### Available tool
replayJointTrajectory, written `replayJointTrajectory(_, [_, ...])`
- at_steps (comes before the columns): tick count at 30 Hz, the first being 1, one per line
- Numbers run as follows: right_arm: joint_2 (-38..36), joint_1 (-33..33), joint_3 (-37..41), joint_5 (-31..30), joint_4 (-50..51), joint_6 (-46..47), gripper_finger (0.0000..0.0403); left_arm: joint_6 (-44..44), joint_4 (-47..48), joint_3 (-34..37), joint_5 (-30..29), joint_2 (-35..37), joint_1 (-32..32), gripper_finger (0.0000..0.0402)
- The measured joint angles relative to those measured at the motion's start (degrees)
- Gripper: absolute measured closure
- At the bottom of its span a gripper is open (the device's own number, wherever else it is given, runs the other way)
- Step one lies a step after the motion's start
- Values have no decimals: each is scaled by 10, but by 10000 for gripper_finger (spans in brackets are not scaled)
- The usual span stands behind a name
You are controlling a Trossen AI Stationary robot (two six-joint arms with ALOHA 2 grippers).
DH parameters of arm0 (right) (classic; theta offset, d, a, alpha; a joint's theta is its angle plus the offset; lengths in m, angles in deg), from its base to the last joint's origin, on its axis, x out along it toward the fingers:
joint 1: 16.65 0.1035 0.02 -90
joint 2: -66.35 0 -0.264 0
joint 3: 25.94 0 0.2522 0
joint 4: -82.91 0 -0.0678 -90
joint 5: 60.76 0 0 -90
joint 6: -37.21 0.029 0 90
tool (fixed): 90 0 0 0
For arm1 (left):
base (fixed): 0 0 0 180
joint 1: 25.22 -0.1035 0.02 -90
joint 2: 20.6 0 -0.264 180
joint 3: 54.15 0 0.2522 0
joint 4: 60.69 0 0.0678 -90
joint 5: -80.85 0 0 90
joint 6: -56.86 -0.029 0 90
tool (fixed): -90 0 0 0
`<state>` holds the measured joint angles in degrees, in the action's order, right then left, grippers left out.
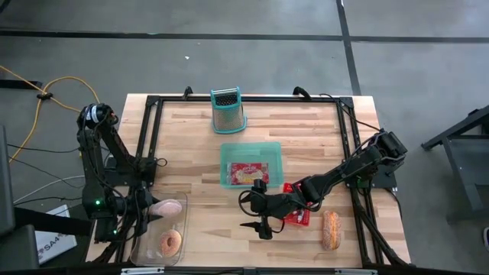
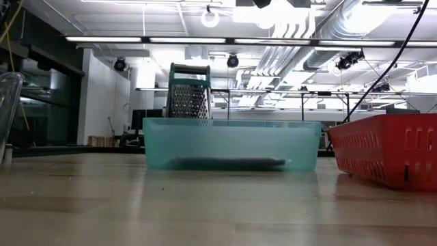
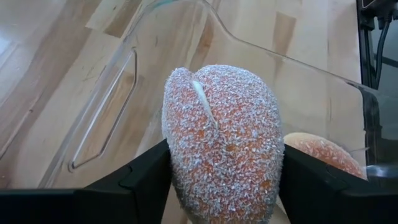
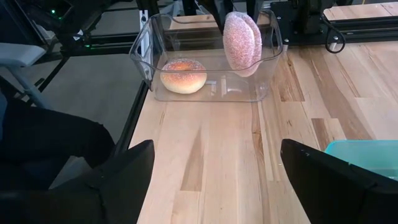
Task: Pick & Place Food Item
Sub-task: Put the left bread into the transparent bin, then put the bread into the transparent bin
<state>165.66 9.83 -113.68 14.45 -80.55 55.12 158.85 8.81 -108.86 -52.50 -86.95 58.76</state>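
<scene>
A sugar-coated pink pastry (image 3: 221,143) sits between the fingers of my left gripper (image 1: 157,208). It is over the far end of a clear plastic container (image 1: 145,252) at the table's near left corner. A glazed doughnut (image 4: 183,74) lies on the container's floor. The right wrist view shows the pastry (image 4: 242,40) standing on edge at that end. My right gripper (image 1: 258,221) hovers open over bare table near the middle, with nothing between its fingers. My left gripper pinches the pastry between its two fingers, one finger (image 3: 146,177) on each side of its upper end. The fingers come from the table's left, slanting down. The pastry stands on edge, lifted off the container's floor.
A teal bin (image 1: 250,145) with a red packet (image 1: 246,173) stands mid-table, and a metal grater (image 1: 228,109) stands behind it at the far edge. A red basket (image 1: 299,215) lies under my right arm. A long bread roll (image 1: 330,229) lies near the front right.
</scene>
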Motion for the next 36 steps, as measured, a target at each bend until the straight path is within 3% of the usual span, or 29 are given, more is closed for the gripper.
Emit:
replayJointTrajectory(9, [0,0,0,0,0,0,64,-17,-10,0,-3,0,0,109])
replayJointTrajectory(36, [0,0,0,0,0,0,64,4,-10,0,13,0,0,107])
